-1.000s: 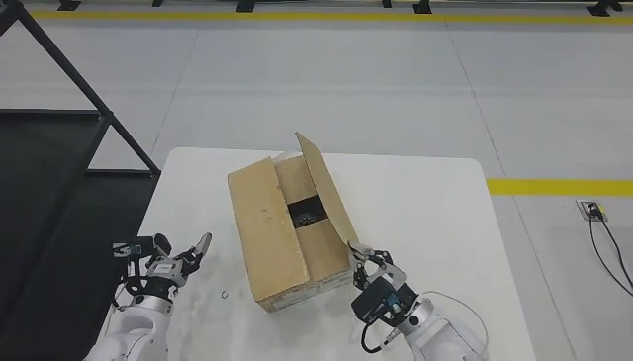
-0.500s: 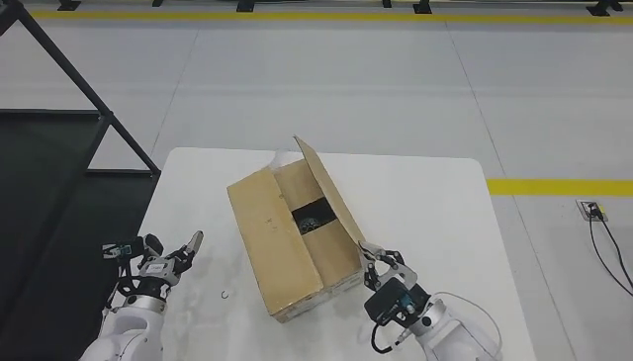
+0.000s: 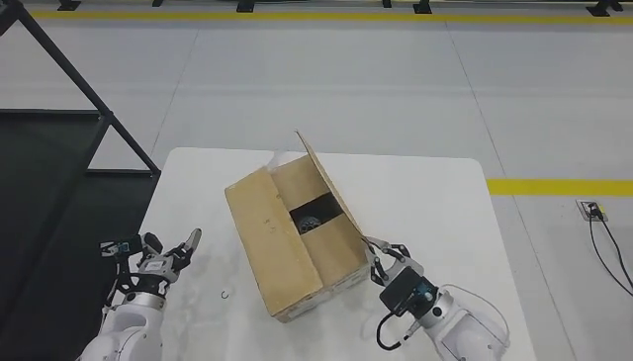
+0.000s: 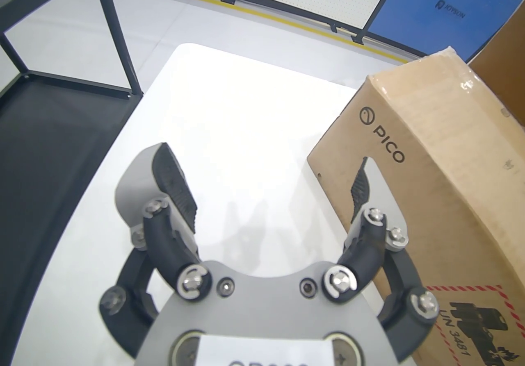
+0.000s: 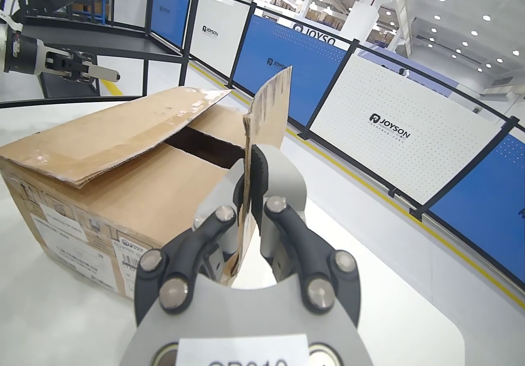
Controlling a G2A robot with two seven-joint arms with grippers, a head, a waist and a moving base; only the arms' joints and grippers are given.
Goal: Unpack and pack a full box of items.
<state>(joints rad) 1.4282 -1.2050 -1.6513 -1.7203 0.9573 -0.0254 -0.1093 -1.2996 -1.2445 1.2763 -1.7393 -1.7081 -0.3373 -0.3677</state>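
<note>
The cardboard box [image 3: 282, 252] sits mid-frame on the bench [image 3: 435, 193]; your right jaws, pinching its upright flap [image 5: 268, 105], have pulled toward the lower right, slewing it and widening the opening for unpacking. Your left jaws hang spread at lower left

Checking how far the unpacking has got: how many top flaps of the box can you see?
2. A flat flap covers the box's left half; a raised flap stands along its right side, pinched by the right end effector. Inner flaps may be hidden.
</note>
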